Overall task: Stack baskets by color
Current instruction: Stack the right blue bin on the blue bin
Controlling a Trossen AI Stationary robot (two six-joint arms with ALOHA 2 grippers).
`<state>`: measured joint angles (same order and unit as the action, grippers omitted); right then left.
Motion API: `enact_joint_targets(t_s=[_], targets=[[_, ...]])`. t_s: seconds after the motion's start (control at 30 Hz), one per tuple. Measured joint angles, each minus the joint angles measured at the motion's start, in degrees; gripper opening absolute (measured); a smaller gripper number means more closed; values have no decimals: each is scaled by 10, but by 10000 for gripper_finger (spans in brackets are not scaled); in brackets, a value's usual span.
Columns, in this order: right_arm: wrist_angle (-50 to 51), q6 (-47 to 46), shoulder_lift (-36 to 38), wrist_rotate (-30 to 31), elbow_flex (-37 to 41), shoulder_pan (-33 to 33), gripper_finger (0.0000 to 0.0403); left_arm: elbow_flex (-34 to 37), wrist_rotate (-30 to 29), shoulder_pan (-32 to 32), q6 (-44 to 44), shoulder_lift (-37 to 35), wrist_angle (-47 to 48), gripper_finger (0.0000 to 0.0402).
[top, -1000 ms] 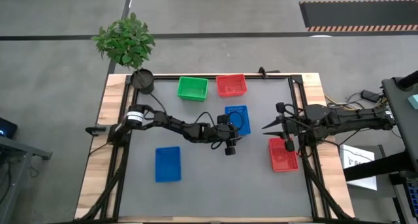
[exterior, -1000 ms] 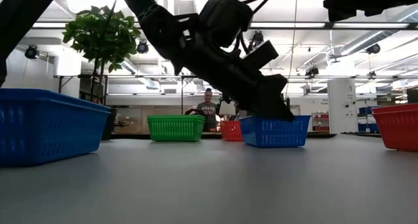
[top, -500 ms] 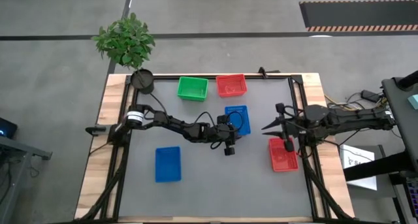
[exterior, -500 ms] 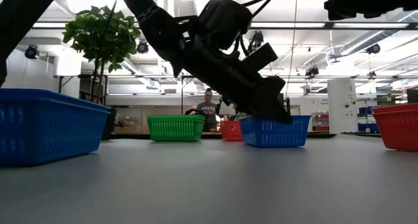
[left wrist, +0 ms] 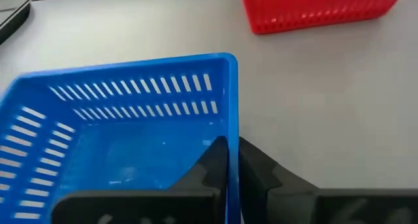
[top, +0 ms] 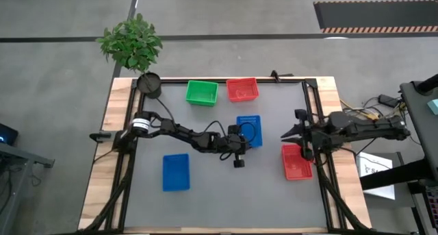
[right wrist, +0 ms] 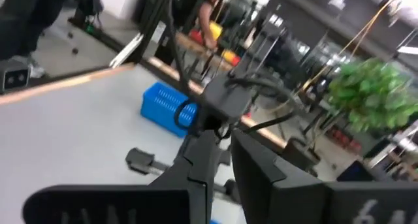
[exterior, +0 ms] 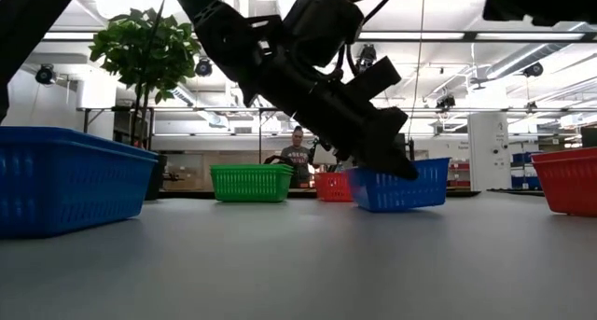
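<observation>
A blue basket (top: 250, 129) stands mid-table, and my left gripper (left wrist: 233, 160) is shut on its near wall, reaching in from the table's left. A second blue basket (top: 176, 172) rests on its bottom at the near left. At the far edge a green basket (top: 202, 92) and a red basket (top: 243, 89) stand side by side. Another red basket (top: 296, 162) sits at the right. My right gripper (top: 282, 135) hovers above that red basket's far end, pointing toward the table's left. It holds nothing, and its fingers show only a narrow gap. My left gripper has the blue basket's near short wall (left wrist: 231, 129) between its fingers, one finger (left wrist: 215, 160) inside the basket and one (left wrist: 258, 172) outside. The fingers slant down from the table's left and lie along the wall. The basket (exterior: 410, 185) sits slightly tilted, right side raised.
A round black pot (top: 149, 84) stands on the far left corner, beside a leafy plant (top: 130, 42). Bare grey mat lies between the near blue basket and the right red basket. A person (exterior: 297, 157) sits in the room beyond the far edge.
My left gripper has taken hold of the mid-table blue basket. The basket was level and is now tipped a little, right side up, and has shifted slightly toward the near edge. My right gripper has drawn back a little toward the table's right edge.
</observation>
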<state>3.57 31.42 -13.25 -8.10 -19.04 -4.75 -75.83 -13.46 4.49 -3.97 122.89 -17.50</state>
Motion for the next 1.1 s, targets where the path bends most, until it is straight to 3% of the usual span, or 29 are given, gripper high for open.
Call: enact_joint_targets(t_s=[0.47, 0.6, 0.87, 1.1], targets=[[-7, 9, 127, 6, 43, 0, 43, 2, -10, 29, -29, -35, 8, 0], [1, 1, 130, 6, 44, 0, 43, 0, -23, 38, -30, -46, 28, 0], [-6, 3, 116, 6, 43, 0, 44, -2, -110, 83, -30, -101, 124, 0], [-9, 0, 116, 5, 43, 0, 44, -5, -133, 150, -22, -174, 212, 0]])
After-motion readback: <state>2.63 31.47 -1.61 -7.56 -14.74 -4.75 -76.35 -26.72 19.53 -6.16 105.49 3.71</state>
